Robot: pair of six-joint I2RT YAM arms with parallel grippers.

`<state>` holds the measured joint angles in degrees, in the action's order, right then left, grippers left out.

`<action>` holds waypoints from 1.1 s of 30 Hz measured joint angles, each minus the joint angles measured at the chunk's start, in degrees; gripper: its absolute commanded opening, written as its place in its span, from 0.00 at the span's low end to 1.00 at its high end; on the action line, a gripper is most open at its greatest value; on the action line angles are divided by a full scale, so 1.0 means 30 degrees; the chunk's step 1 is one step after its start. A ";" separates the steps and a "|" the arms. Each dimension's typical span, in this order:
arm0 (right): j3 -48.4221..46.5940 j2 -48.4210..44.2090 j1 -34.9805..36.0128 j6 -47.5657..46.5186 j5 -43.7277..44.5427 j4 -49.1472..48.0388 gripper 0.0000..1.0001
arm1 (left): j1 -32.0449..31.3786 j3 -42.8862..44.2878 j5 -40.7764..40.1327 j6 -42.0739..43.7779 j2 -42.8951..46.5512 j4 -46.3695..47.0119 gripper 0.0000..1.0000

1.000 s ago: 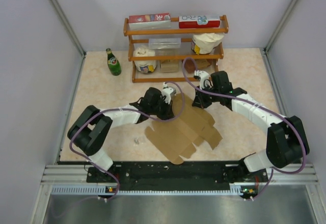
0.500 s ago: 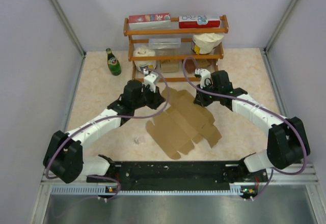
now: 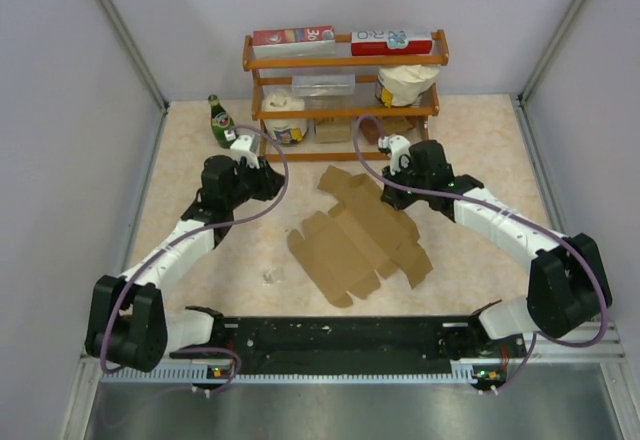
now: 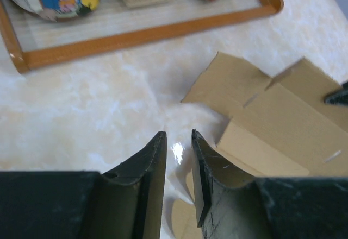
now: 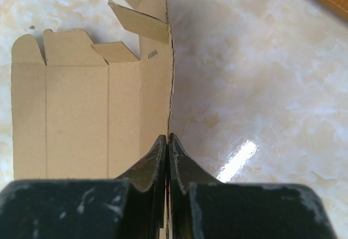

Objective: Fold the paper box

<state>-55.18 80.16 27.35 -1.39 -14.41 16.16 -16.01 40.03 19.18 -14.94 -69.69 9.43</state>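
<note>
Paper box [image 3: 360,238] is lying flat, unfolded, center of the tabletop [image 3: 470,150], with a couple of flaps at its upper end kinking up. Right jaws are clamping shut on the sheet's upper-right edge. Left jaws are hanging off the sheet's upper left, near the shelf [image 3: 345,110] base, parted by a narrow gap and gripping nothing. Reads as step 1: raising the 1st panel. Next move is calling for the left jaws taking the upper-left flap and creasing along its score line while the right is anchoring.

You are looking at the paper box [image 3: 360,240] lying mid-frame on the table [image 3: 480,150], the shelf [image 3: 345,60] standing above it, the bottle [image 3: 222,125] at the shelf's left.
</note>
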 measured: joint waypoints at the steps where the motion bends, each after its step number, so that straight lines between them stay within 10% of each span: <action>1: 0.0000 0.0000 0.0000 -0.0095 0.0080 0.0124 0.00 | 0.0284 0.0000 0.0109 -0.0146 -0.0087 0.0335 0.33; 33: -0.4495 0.1384 0.4313 -0.5384 0.4911 0.4532 0.00 | 0.1668 0.3242 0.3840 -0.0860 -0.6411 0.3854 0.34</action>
<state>-68.66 84.31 40.29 -17.54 0.32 29.76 -11.00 49.76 30.70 -17.52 -88.92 20.99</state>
